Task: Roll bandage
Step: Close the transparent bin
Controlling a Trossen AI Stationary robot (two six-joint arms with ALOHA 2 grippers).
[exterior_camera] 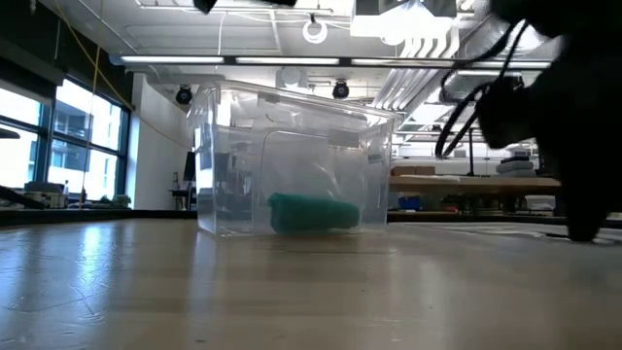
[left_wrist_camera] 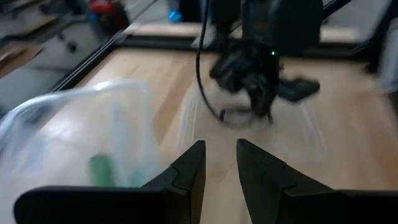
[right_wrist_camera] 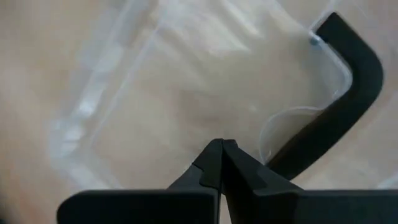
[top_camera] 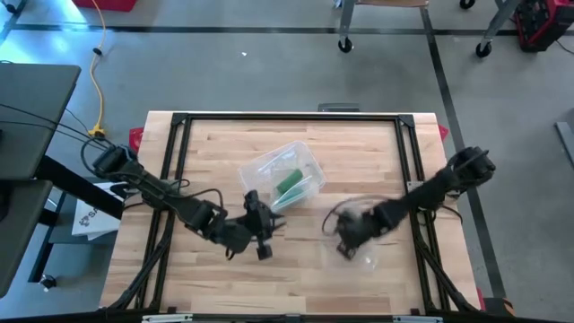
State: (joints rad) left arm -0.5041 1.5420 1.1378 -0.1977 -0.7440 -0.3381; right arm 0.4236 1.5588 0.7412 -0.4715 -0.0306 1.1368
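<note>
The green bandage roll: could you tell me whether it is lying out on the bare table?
No, the green bandage roll lies inside the clear plastic container, seen through its walls.

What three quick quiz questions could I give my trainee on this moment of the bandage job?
1. True or false: the green bandage roll lies inside the clear container.
2. Which gripper hangs over the clear lid: A left, B right?
3. Fill in: the left gripper is beside the container, its fingers slightly ____.

Key: 1 true; 2 B, the right gripper, shut; 3 apart.
</note>
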